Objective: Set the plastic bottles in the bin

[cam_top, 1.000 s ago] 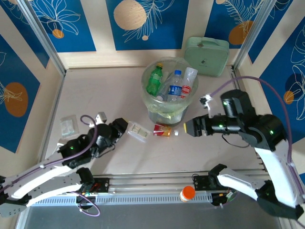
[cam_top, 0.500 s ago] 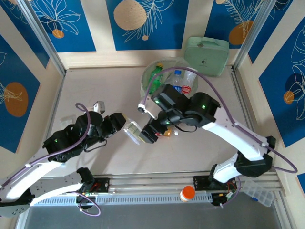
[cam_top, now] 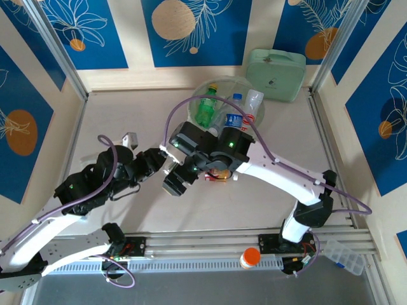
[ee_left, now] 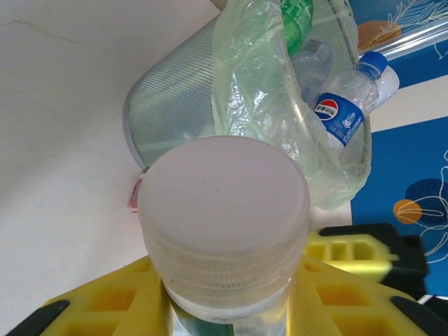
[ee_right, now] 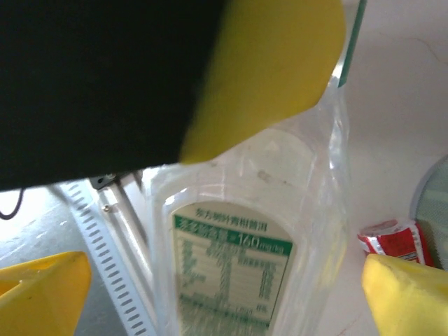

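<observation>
My left gripper is shut on a clear plastic bottle and holds it above the table, left of the bin. In the left wrist view its white cap stands between my yellow fingers. My right gripper has reached across and is open, one fingertip on each side of the bottle's green-and-white label, neither touching. The bin, lined with a pale green bag, holds a green bottle and a blue-labelled one. A red-labelled bottle lies on the table by the bin.
A mint-green zip case stands behind the bin at the back right. An orange-capped item sits on the front rail. A small metal piece is mounted on my left arm by the wrist. Metal frame posts line both sides.
My right arm swung from the right side across to the left, and its open jaws now straddle the bottle. My left gripper closed on that bottle and raised it off the table.
</observation>
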Motion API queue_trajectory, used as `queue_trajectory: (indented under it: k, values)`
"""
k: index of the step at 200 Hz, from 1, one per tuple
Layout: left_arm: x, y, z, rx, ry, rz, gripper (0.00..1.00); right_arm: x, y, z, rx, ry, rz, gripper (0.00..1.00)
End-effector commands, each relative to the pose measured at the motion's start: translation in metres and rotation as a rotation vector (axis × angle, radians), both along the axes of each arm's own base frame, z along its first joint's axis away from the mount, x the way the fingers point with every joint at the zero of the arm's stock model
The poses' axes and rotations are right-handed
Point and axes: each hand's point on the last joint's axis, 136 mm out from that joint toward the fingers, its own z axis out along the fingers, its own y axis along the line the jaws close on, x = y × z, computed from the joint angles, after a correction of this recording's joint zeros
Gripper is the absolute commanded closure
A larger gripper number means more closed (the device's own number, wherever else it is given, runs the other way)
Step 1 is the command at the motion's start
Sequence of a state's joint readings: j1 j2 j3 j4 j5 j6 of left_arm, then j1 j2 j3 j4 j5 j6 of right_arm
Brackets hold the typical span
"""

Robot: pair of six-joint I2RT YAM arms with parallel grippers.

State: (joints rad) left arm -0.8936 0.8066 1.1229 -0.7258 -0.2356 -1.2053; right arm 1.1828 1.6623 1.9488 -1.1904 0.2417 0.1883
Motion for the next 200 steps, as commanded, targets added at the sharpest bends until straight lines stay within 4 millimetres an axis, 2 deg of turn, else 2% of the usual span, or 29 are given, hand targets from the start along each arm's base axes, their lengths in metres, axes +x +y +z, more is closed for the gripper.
queue_trajectory:
  k: [1, 34, 60, 81, 92, 105, 116, 132, 150, 175, 200]
  values:
    - [0.001, 0.0, 0.017, -0.041, -0.025, -0.008, 0.62, 0.007, -0.002, -0.005, -0.052, -0.053, -0.048, 0.02]
    - [0.004, -0.002, 0.018, -0.042, -0.019, -0.013, 0.62, 0.019, -0.005, -0.006, -0.101, -0.136, -0.08, 0.15]
    - [0.005, -0.006, 0.02, -0.048, -0.02, -0.025, 0.62, 0.022, -0.005, 0.003, -0.085, -0.169, -0.082, 0.25]
    - [0.006, -0.01, 0.025, -0.048, -0.032, -0.043, 0.59, 0.023, -0.007, 0.012, -0.064, -0.184, -0.088, 0.39]
    - [0.006, -0.011, 0.031, -0.05, -0.046, -0.052, 0.57, 0.024, -0.008, 0.018, -0.051, -0.192, -0.092, 0.41]
    - [0.007, -0.015, 0.041, -0.064, -0.08, -0.073, 0.51, 0.023, -0.008, 0.025, -0.031, -0.189, -0.095, 0.41]
    - [0.007, -0.018, 0.052, -0.071, -0.115, -0.092, 0.4, 0.024, -0.01, 0.031, -0.026, -0.192, -0.104, 0.41]
    - [0.006, -0.022, 0.076, -0.08, -0.2, -0.136, 0.23, 0.031, -0.017, 0.043, -0.02, -0.19, -0.143, 0.41]
    - [0.004, -0.018, 0.106, -0.079, -0.32, -0.158, 0.11, 0.044, -0.031, 0.06, -0.002, -0.186, -0.204, 0.42]
    - [-0.002, 0.003, 0.137, -0.033, -0.451, -0.126, 0.05, 0.073, -0.056, 0.083, 0.05, -0.193, -0.33, 0.44]
    - [-0.005, 0.021, 0.147, 0.036, -0.508, -0.094, 0.03, 0.108, -0.088, 0.097, 0.141, -0.109, -0.518, 0.45]
